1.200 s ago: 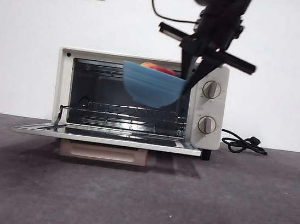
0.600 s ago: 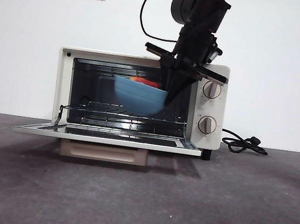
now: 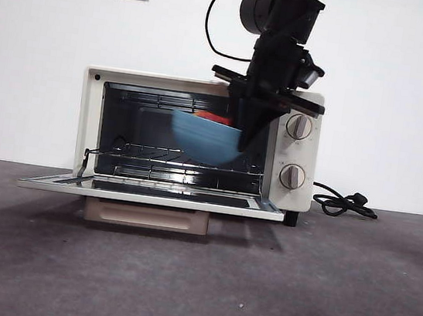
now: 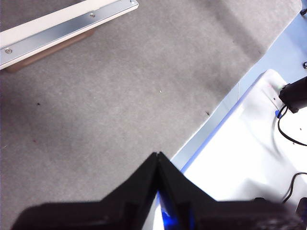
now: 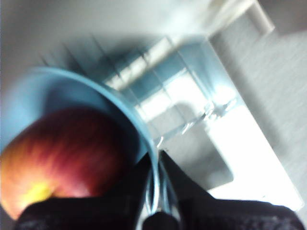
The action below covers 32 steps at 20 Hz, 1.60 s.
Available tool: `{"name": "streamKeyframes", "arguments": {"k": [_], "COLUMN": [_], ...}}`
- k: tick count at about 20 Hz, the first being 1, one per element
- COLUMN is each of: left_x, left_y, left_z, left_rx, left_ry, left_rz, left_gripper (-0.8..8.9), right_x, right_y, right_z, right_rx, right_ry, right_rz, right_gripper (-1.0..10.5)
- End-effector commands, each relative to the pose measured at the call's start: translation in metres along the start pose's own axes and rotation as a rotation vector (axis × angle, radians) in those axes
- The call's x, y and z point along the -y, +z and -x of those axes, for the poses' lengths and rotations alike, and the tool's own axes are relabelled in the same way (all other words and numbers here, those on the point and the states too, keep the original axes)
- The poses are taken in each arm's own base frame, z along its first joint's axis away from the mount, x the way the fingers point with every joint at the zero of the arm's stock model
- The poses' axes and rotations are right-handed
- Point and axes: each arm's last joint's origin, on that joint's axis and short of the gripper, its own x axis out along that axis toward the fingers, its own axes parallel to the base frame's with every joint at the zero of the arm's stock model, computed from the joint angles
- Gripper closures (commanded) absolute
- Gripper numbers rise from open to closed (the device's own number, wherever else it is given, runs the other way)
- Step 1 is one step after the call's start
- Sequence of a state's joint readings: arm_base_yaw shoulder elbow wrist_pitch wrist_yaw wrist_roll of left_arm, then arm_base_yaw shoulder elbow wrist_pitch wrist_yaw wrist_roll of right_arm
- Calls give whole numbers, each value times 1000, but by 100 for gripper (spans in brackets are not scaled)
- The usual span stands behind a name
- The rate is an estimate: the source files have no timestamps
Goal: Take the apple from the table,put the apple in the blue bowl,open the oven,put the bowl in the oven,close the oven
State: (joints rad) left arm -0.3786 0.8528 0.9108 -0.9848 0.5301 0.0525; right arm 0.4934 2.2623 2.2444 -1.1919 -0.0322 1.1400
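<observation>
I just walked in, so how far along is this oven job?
Done: the dark red apple sits in the ridged blue bowl, and the cream-white toaster oven has its door down. In hand: the right end effector, clamped on the bowl's rim, holds it inside the oven above the wire rack. Left: set it down, let go, close the door.

Front low, facing oven (image 3: 190,143); wrists look down.
</observation>
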Motion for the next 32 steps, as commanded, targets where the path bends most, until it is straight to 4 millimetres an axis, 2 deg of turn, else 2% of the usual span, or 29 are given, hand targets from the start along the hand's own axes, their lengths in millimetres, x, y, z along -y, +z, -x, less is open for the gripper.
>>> {"name": "streamKeyframes", "arguments": {"k": [1, 11, 17, 32], "left_x": [1, 0, 0, 0], "left_y": [-1, 0, 0, 0], "left_z": [1, 1, 1, 1], "left_rx": [2, 9, 9, 7], "left_ry": [-1, 0, 0, 0], "left_rz": [-20, -36, -38, -38], "left_gripper": [819, 819, 819, 819], "right_x": [0, -2, -3, -13], "right_y": [5, 7, 7, 5], "right_z": [-4, -4, -4, 34], "right_rx": [28, 45, 46, 131], "right_ry": [2, 24, 37, 77], "right_rz": [-65, -95, -83, 47], "right_gripper": [958, 932, 715, 725]}}
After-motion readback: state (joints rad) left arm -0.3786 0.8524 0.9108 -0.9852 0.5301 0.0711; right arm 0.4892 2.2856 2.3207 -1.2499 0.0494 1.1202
